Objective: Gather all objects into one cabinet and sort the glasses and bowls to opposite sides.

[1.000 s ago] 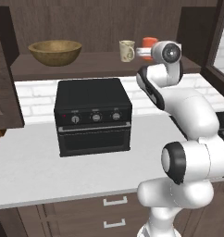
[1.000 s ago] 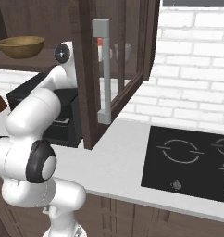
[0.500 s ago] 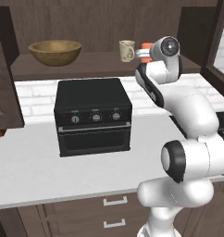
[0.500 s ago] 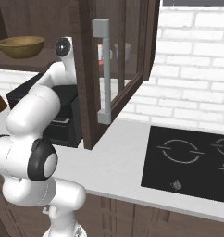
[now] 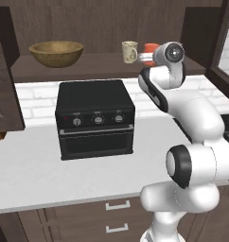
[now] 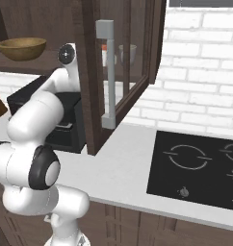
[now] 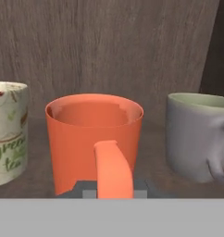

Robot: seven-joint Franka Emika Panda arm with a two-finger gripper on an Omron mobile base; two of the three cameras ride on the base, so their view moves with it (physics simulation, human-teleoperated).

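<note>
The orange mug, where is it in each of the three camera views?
Left base view: orange mug on the shelf, between the cream mug and the arm's wrist.
Right base view: a sliver beside the door handle.
Hand view: centre, handle toward the camera.
Shared landmark: the wooden bowl, far left on the shelf.

Wooden bowl (image 5: pixel 56 52) shelf left, orange mug (image 7: pixel 95 141) between cream mug (image 7: pixel 7 132), grey mug (image 7: pixel 199 136)

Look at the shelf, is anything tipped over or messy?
No, nothing stands out. The orange mug sits upright between the cream mug and the grey mug, and the wooden bowl rests upright at the shelf's other end.
</note>
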